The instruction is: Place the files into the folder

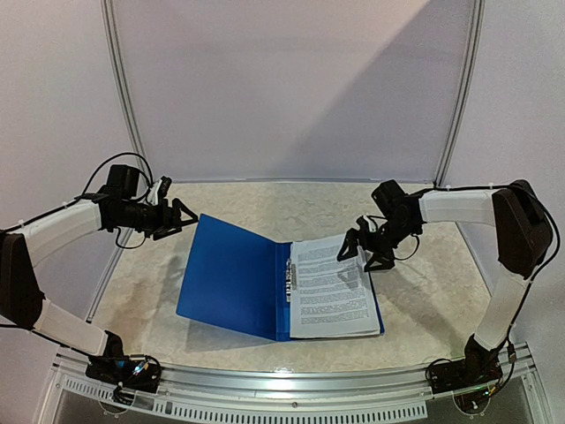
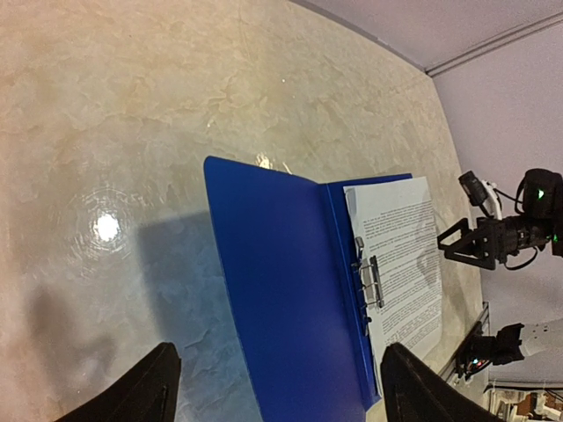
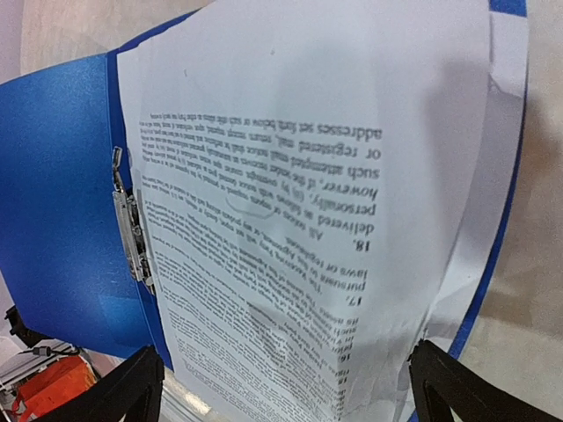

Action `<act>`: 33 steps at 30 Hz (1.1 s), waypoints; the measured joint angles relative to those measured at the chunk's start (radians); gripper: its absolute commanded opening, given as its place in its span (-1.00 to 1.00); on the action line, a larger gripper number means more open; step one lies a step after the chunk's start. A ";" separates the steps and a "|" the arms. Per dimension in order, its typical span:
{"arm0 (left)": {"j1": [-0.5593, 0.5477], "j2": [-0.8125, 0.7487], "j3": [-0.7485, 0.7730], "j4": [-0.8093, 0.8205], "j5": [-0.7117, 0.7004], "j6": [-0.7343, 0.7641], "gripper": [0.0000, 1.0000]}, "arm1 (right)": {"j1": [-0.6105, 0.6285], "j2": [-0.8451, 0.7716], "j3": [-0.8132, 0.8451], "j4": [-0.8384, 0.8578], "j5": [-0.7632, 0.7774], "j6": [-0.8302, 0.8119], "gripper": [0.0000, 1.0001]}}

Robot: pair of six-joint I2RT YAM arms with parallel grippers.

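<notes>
The dark-blue folder (image 1: 234,278) lies open on the table, its cover raised to the left and its metal clip (image 1: 289,281) along the spine. The white printed files (image 1: 331,287) lie on its right half, next to the clip. They also show in the left wrist view (image 2: 400,255) and the right wrist view (image 3: 299,220). My right gripper (image 1: 364,252) is open and empty, hovering over the sheets' far right corner. My left gripper (image 1: 181,219) is open and empty, above the table beyond the folder's far left corner. The folder (image 2: 281,299) shows in the centre and lower part of the left wrist view.
The marble-patterned tabletop (image 1: 265,203) has a metal rail along its near edge (image 1: 291,380). Grey walls with white frame posts (image 1: 124,97) stand behind. The right arm (image 2: 501,237) shows in the left wrist view.
</notes>
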 measured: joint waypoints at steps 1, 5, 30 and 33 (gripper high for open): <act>0.000 0.000 0.000 0.000 0.000 0.000 0.61 | 0.002 -0.002 0.006 -0.014 0.013 -0.003 0.98; 0.000 0.000 0.000 0.000 0.000 0.000 0.61 | 0.006 -0.006 0.051 -0.088 0.086 -0.016 0.98; 0.000 0.000 0.000 0.000 0.000 0.003 0.61 | 0.118 0.079 0.015 -0.084 0.241 -0.039 -1.00; 0.000 0.000 0.000 -0.001 0.000 0.004 0.61 | 0.115 0.101 0.023 -0.064 0.224 -0.039 -1.00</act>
